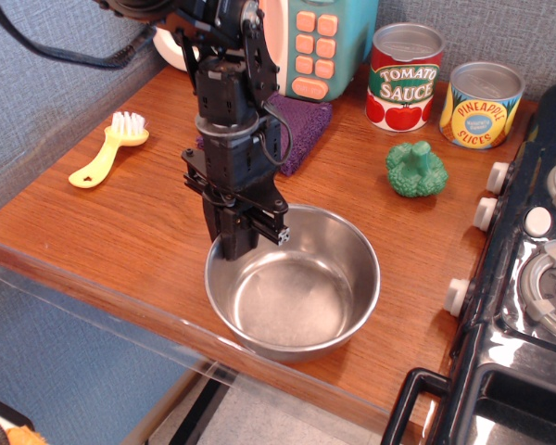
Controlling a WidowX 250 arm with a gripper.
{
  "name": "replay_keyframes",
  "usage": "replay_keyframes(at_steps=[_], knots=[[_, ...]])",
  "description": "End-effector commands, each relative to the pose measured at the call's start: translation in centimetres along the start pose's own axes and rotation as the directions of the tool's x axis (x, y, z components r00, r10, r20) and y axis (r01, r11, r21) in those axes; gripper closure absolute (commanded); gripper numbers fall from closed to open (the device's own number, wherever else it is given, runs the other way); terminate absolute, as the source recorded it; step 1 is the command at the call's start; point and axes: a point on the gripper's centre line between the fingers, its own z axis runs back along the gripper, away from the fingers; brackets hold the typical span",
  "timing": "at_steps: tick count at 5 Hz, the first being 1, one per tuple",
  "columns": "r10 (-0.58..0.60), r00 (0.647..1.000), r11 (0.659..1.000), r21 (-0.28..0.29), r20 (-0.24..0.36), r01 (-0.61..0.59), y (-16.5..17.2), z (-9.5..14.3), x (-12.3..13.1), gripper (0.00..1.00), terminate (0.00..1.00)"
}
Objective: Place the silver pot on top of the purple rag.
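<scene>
One silver pot (nothing inside), one purple rag, two cans. Gripper fingers clamp the pot's rim.

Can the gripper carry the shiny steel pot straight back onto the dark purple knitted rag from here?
Probably yes. The gripper looks shut on the steel pot's far-left rim, and the purple rag lies just behind the arm with nothing on it; bare wood lies between.

Wooden counter; grey-blue wall; black stove.
</scene>
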Motion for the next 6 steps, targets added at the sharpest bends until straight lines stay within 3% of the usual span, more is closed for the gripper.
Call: replay_keyframes(at_steps=[1, 2, 3, 4, 6], knots=[[-0.059, 0.986, 0.997, -0.047, 0.156, 0.067, -1.9, 5.8, 1.3, 1.0, 0.0], [0.007, 0.974, 0.999, -0.054, 0.228, 0.005, -0.1, 8.9, 3.7, 1.0, 0.0], [0.141, 0.955, 0.99, -0.039, 0.259, -0.136, 4.8, 9.8, 6.3, 1.0, 0.0], [0.238, 0.94, 0.971, -0.031, 0.244, -0.237, 8.8, 9.3, 8.0, 1.0, 0.0], [0.332, 0.923, 0.941, -0.009, 0.196, -0.337, 12.6, 7.9, 9.0, 1.0, 0.0]])
